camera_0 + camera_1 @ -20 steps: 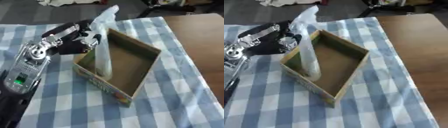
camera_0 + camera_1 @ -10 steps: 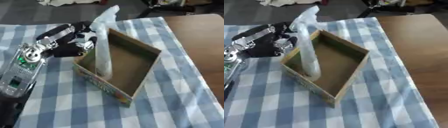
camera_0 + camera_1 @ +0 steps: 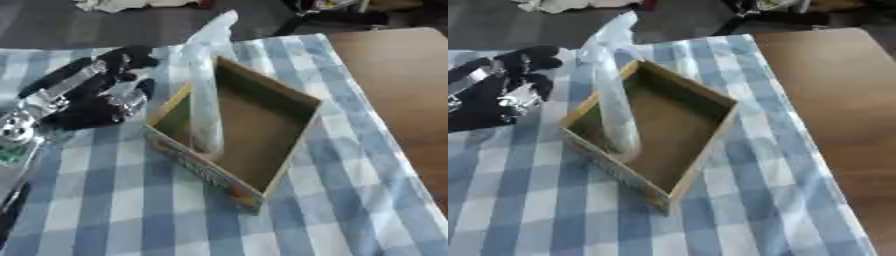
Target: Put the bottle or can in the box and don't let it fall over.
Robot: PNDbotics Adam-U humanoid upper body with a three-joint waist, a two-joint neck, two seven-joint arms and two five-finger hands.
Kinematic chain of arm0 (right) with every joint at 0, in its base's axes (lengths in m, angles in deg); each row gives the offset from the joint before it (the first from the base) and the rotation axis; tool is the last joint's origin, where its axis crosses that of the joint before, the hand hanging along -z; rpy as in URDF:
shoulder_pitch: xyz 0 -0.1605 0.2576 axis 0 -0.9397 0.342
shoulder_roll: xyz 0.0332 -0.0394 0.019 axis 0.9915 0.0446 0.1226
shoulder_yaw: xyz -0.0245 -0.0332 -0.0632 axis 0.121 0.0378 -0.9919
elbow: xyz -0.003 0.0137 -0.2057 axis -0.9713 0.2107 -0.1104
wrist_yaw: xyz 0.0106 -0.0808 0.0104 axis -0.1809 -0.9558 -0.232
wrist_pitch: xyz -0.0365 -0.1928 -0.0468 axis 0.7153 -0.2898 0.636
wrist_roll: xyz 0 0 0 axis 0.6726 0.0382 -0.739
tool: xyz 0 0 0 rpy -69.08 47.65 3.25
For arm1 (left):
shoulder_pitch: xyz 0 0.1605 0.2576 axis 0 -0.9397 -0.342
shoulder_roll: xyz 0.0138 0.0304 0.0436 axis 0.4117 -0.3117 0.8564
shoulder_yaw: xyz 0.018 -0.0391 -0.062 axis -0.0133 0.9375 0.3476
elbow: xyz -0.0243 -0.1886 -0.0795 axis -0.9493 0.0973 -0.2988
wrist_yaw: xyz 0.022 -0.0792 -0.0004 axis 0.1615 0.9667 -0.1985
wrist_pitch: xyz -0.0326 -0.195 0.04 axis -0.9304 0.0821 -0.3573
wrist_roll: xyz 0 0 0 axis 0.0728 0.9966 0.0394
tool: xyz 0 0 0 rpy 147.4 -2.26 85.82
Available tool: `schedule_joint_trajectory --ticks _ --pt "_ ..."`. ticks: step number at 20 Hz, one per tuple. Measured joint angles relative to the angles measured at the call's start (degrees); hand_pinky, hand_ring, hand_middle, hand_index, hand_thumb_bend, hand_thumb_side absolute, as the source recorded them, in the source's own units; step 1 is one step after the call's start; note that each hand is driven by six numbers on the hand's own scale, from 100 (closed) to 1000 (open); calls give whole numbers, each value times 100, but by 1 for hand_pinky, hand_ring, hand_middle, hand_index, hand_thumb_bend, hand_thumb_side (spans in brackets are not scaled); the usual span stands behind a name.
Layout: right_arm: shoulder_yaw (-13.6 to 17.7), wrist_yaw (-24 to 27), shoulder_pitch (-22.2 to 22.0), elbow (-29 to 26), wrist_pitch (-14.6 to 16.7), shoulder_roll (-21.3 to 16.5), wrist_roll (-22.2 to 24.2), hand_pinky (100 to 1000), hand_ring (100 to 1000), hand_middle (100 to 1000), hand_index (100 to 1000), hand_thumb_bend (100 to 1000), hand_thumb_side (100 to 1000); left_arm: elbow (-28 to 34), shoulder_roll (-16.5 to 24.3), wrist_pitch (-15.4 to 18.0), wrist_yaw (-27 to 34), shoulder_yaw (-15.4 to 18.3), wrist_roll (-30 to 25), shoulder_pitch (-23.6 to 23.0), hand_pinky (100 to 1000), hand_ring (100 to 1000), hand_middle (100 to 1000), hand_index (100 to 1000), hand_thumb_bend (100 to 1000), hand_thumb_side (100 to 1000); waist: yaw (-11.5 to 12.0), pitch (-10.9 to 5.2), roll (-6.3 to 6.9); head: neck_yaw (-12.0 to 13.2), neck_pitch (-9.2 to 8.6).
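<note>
A clear plastic bottle stands upright inside the open cardboard box, close to the box's left wall, its top rising well above the rim. The box sits skewed on the blue-and-white checked cloth. My left hand, black with silver joints, lies to the left of the box with its fingers relaxed and open, apart from the bottle and holding nothing. My right hand shows in neither view.
The checked cloth covers the left and middle of the table. Bare brown wood lies to the right. Past the far edge there is a dark floor with a white crumpled thing and dark legs of furniture.
My left hand has drawn back to the left, away from the bottle and the box wall. The bottle stays standing in the box.
</note>
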Motion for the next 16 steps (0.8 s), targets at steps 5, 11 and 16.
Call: schedule_joint_trajectory --ticks 5,11,16 --pt "30 -16 -51 0 10 -12 -28 925 870 1000 826 100 497 427 446 181 747 693 950 -686 1000 1000 1000 717 100 672 40 -79 -10 -30 23" --pt "30 -16 -98 0 21 -62 -35 924 870 1000 826 100 496 589 683 581 1777 1350 2781 -1141 1000 1000 1000 769 100 662 42 -185 -65 -27 243" --pt "64 -16 -201 0 19 -61 -60 924 870 1000 826 100 499 596 721 712 1721 1562 3066 -1402 1000 1000 1000 768 100 672 67 -226 -79 67 366"
